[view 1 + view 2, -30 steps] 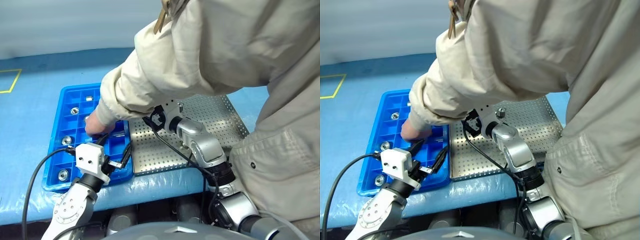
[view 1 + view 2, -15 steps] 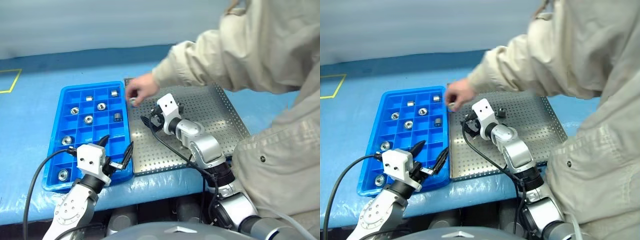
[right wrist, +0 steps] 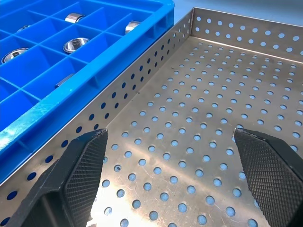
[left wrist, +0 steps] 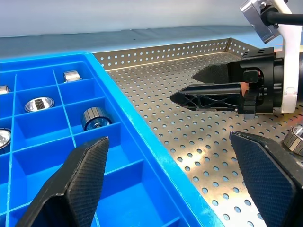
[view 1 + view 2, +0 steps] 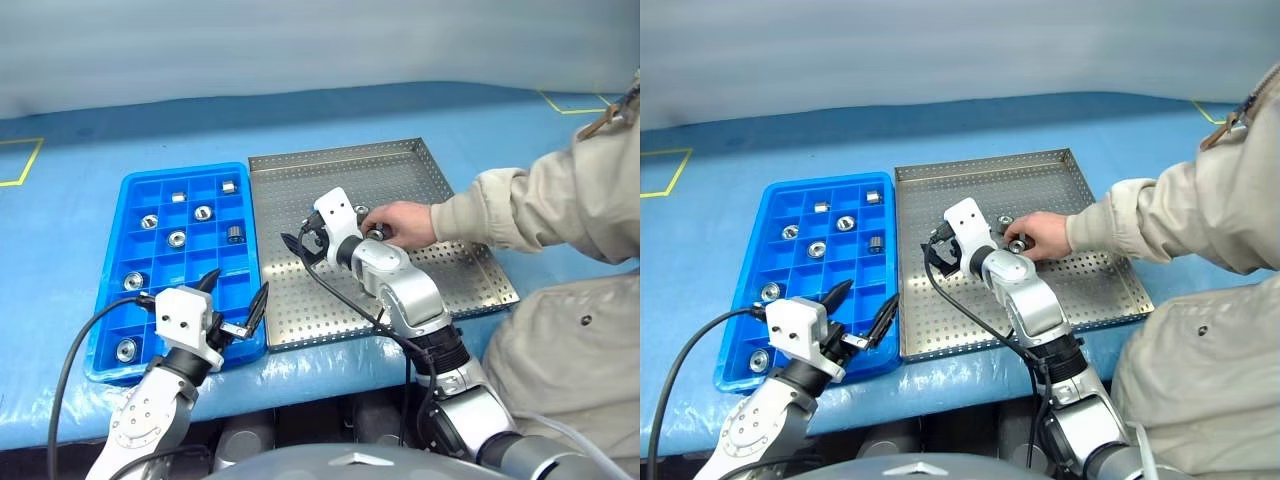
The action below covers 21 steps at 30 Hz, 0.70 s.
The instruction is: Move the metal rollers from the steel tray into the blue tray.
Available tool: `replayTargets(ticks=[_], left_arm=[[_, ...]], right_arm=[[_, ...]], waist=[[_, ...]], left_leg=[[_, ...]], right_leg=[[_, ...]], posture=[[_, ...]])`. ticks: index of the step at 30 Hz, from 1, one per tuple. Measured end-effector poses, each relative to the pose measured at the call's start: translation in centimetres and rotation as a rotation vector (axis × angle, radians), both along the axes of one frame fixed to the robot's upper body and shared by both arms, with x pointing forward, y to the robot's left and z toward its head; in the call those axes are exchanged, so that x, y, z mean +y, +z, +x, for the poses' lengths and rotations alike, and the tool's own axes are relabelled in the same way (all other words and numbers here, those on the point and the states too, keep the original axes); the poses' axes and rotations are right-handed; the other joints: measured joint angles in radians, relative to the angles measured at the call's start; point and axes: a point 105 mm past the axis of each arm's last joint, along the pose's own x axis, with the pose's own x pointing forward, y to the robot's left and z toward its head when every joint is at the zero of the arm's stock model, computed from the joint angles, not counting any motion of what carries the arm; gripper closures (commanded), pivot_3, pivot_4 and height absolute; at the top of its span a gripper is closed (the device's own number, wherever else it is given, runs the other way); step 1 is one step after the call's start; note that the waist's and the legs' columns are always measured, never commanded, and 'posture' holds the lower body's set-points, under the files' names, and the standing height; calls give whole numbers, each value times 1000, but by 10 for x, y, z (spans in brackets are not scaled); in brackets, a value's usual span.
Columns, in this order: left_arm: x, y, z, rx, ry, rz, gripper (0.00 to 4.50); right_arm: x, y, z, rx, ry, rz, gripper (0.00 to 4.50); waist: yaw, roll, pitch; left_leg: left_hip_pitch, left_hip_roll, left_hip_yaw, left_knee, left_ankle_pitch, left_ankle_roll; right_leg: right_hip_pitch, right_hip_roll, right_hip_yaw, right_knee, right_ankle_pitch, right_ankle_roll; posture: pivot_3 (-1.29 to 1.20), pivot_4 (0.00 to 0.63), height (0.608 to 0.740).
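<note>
The blue tray lies left of the steel tray, their rims touching. Several metal rollers sit in separate blue compartments. Two more rollers lie on the steel tray, where a person's hand rests by one of them. My right gripper hangs open and empty low over the steel tray's left part, its fingertips toward the blue tray. My left gripper stands open and empty above the blue tray's near right corner. In the left wrist view a roller lies in a compartment ahead of the open fingers.
A person in a beige jacket stands at the right, the sleeve reaching over the steel tray's right rim. Yellow tape marks lie on the blue table cover. The table's front edge runs just under both trays.
The person, who leaned over the blue tray, has drawn back to the right. The hand carried a roller from the blue tray and now rests on the steel tray. Both grippers kept still.
</note>
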Motion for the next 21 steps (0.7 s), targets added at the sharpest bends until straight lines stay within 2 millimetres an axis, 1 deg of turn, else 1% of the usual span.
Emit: replayTargets(ticks=[14,17,21], left_arm=[[-3,-1,0,6,-9,-1,36],[-4,-1,0,7,-12,-2,36],[-4,-2,-1,9,-14,0,36]], right_arm=[[3,3,0,-11,-1,13,20],[2,13,6,-44,-22,26,20],[-14,30,23,-104,-117,46,20]], waist=[[0,0,0],[1,0,0],[2,0,0]], left_leg=[[0,0,0,0,0,0],[0,0,0,1,0,0],[0,0,0,1,0,0]], right_leg=[[0,0,0,0,0,-1],[0,0,0,0,1,-1],[1,0,0,0,1,-1]], posture=[[182,150,740],[181,150,740],[172,150,740]])
